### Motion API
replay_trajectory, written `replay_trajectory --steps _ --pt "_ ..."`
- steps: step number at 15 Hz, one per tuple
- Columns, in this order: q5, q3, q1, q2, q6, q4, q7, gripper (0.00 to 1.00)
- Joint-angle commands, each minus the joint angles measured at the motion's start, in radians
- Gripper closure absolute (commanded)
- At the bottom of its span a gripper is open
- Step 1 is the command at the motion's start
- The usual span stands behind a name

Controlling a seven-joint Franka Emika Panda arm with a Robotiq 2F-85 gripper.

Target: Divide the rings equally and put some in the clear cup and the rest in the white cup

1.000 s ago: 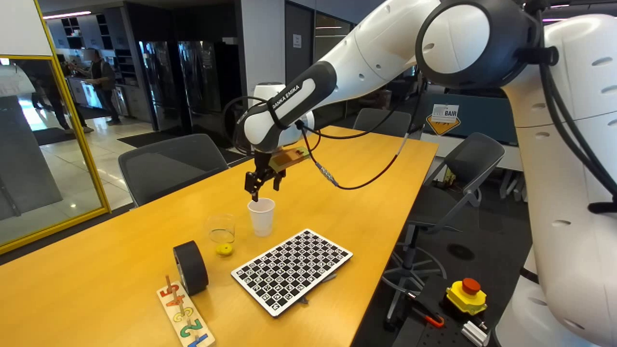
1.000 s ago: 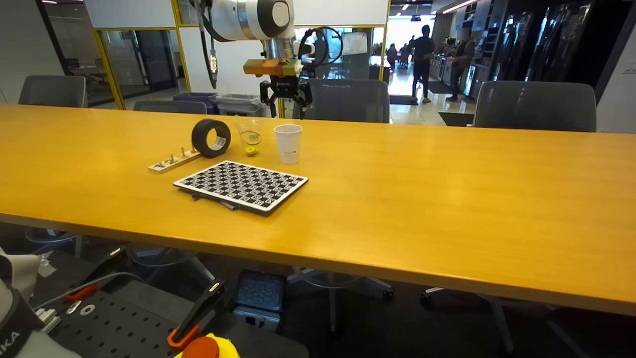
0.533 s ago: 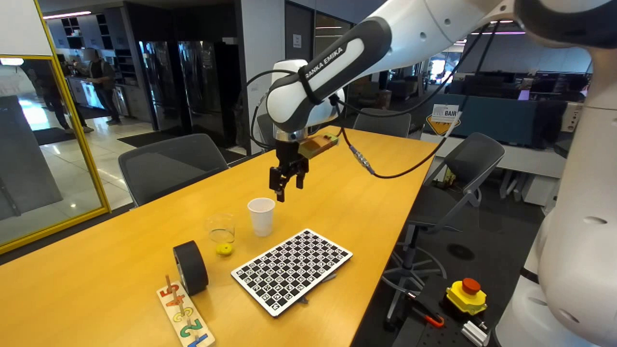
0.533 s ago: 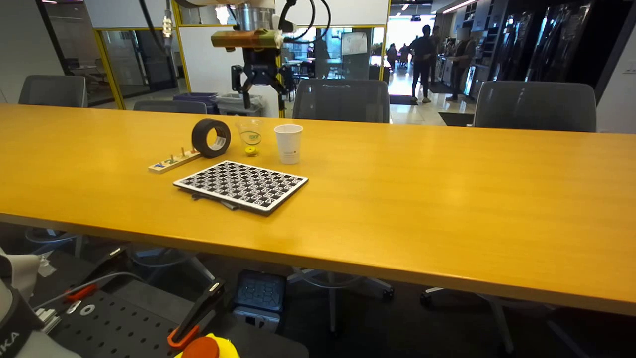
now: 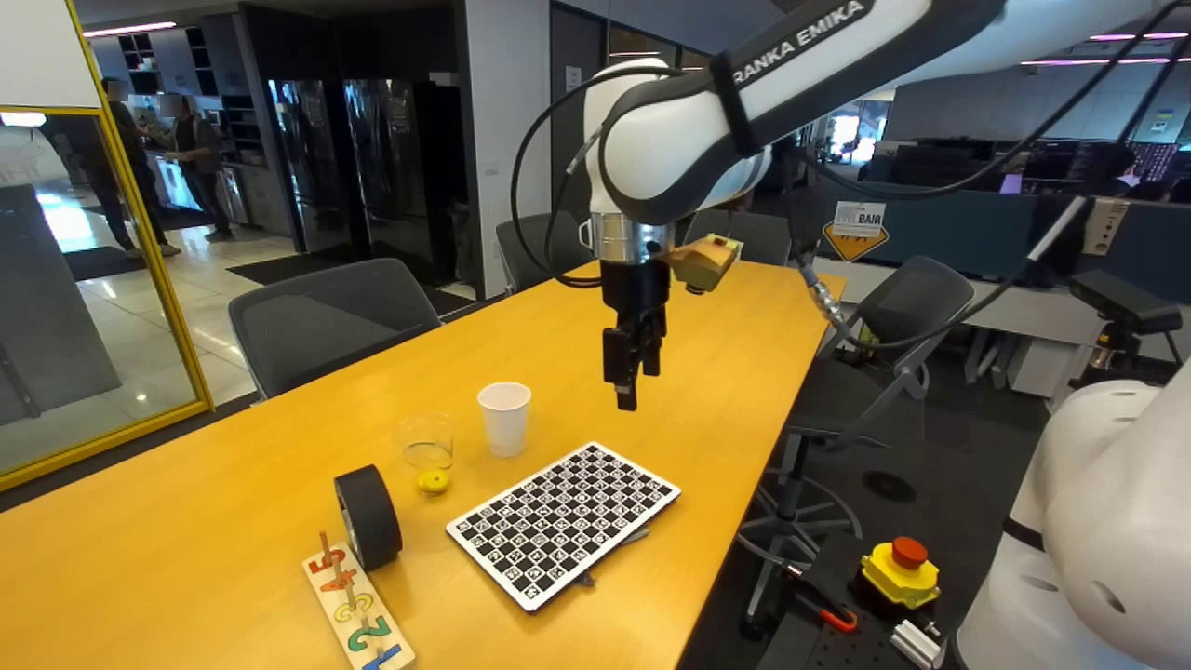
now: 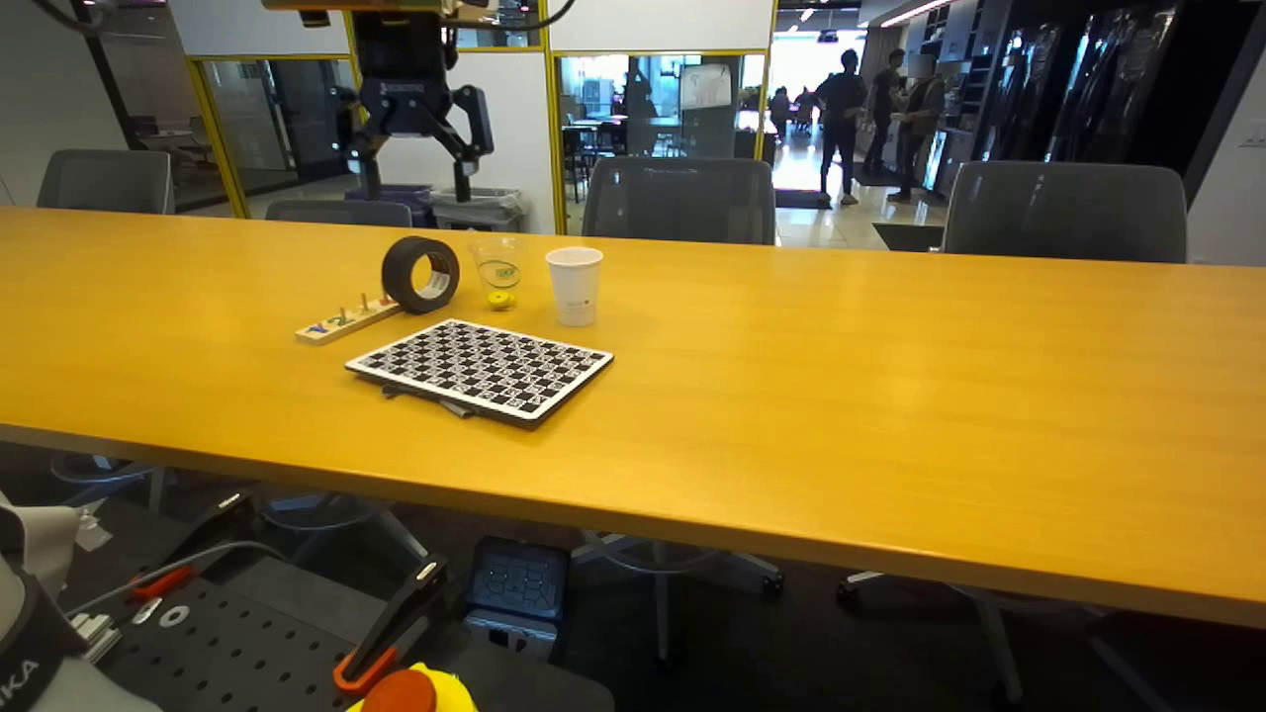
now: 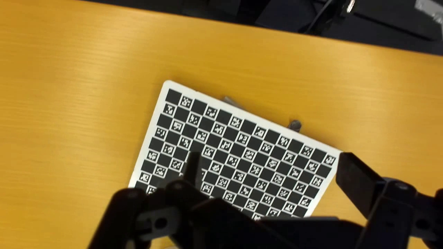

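Small and upright, the white cup (image 5: 505, 423) (image 6: 576, 287) stands on the table in both exterior views; its inside is hidden. Beside it is the clear cup (image 5: 425, 437) (image 6: 495, 259), see-through and lower. Yellow rings (image 5: 433, 481) (image 6: 501, 299) lie at its bottom, but I cannot tell how many. My gripper (image 5: 639, 383) (image 6: 415, 188) hangs above the table, pointing down and apart from both cups. In the wrist view, the gripper (image 7: 270, 157) is over the checkered board, its fingers wide open with nothing between them.
The checkered board (image 5: 565, 523) lies in front of the cups, with dark bits poking out under its edge. A thick black roll (image 6: 420, 275) stands on edge near a numbered peg board (image 6: 348, 321). Grey chairs (image 5: 330, 316) line the table's far side.
My open gripper has drawn back from behind the white cup towards the robot's base and now points more straight down. Cups, rings and board have not moved.
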Motion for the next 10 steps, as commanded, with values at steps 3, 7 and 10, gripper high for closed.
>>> replay_trajectory --steps 3,7,10 --pt "0.039 0.000 0.043 -0.365 -0.094 -0.178 0.056 0.00" --pt "0.072 -0.001 0.029 -0.528 -0.128 -0.218 0.162 0.00" --pt "0.059 0.002 0.021 -0.598 -0.149 -0.231 0.196 0.00"
